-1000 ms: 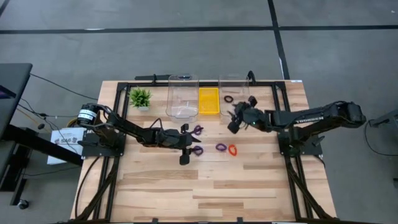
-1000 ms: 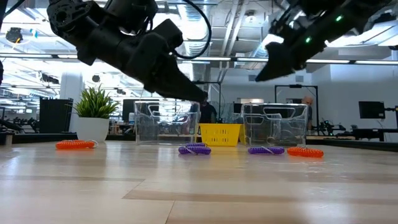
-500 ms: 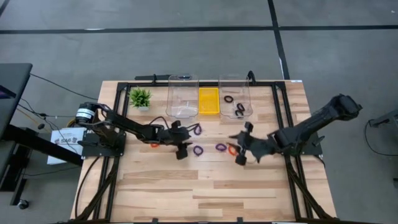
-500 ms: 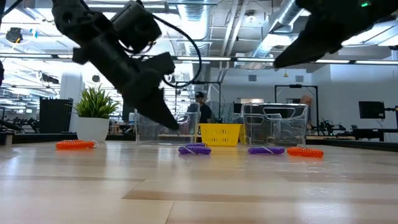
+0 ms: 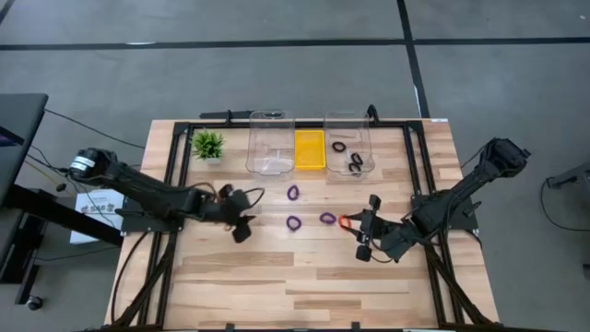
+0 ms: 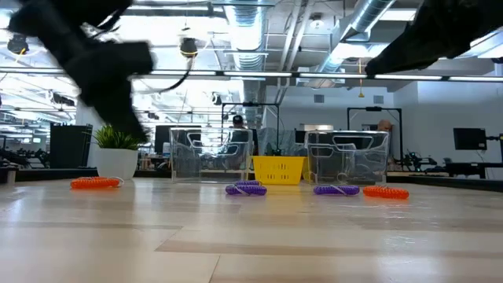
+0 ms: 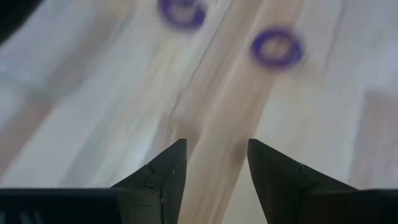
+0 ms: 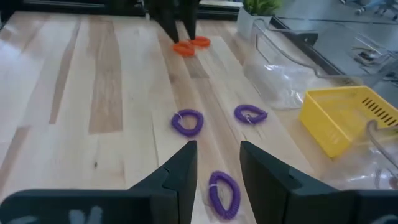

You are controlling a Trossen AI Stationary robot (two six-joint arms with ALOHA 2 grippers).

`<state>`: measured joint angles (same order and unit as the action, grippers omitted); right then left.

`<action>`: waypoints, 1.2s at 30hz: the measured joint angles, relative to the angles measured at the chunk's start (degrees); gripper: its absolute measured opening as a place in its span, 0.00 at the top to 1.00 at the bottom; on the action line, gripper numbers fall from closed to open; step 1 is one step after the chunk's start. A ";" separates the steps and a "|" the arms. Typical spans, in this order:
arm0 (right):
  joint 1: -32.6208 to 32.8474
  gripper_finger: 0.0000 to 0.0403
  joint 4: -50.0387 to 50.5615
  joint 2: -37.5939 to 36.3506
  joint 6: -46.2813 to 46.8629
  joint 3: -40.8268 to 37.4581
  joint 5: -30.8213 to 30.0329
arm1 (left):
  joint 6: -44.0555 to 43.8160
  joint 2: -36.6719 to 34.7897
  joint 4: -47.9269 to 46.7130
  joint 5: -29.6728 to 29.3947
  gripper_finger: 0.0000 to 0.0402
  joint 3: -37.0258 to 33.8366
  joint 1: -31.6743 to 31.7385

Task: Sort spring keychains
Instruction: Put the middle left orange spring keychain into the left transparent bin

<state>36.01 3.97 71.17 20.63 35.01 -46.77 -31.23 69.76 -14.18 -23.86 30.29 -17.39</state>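
Three purple spring keychains (image 5: 294, 222) lie flat mid-table, and a red-orange one (image 5: 345, 222) lies beside the rightmost purple ring (image 8: 224, 185). Another red-orange keychain (image 8: 189, 45) rests on the table close to my left gripper. Three black keychains (image 5: 356, 163) sit in the right clear container. My left gripper (image 7: 216, 155) is open over bare wood, left of the purple rings (image 7: 277, 46). My right gripper (image 8: 216, 155) is open above the table at the red-orange ring, and the rightmost purple ring shows through its gap.
Along the far edge stand a small green plant (image 5: 207, 145), a left clear container (image 5: 270, 143), a yellow basket (image 5: 309, 149) and the right clear container (image 5: 348, 138). A black frame (image 5: 417, 184) borders the table. The near half is bare wood.
My right gripper has swung from in front of the right clear container toward the near edge and down, stopping by the red-orange ring. My left gripper has drawn back toward the table's left edge, away from the purple rings. The rings on the table have stayed put.
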 joint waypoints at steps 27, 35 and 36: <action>-4.17 0.72 -3.03 8.62 -0.57 -0.03 4.35 | -11.23 -2.60 -0.94 6.06 0.58 -12.29 3.92; -4.17 0.72 -3.15 8.64 -1.10 -0.03 4.35 | -10.81 -2.03 -1.15 5.86 0.65 -12.29 3.94; -4.17 0.72 -3.17 8.64 -1.10 -0.03 4.35 | -10.79 -2.03 -1.25 5.84 0.68 -12.31 3.95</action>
<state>31.83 0.80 79.81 19.53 34.98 -42.41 -42.02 67.72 -15.43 -18.01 17.98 -13.44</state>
